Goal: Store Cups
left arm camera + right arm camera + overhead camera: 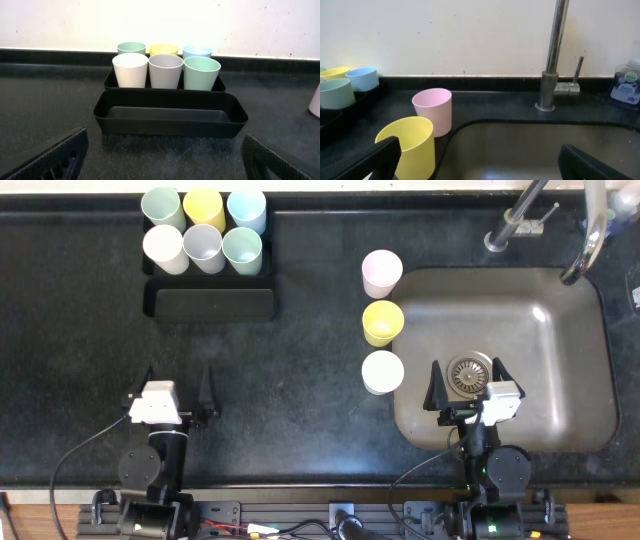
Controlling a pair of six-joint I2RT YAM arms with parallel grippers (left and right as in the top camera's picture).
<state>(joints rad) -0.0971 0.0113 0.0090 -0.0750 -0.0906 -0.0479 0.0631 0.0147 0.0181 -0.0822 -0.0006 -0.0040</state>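
My left gripper (pixel 178 385) and right gripper (pixel 466 380) sit by their bases, fingers apart. The pink cup (pixel 381 272), yellow cup (pixel 382 322) and white cup (pixel 382 371) line the sink (pixel 540 330) rim, probably staged for the front tray (pixel 212 304).

Bright even light, glare on the wall (pixel 160 22), soft sheen in the sink (pixel 560 340), faint shadows
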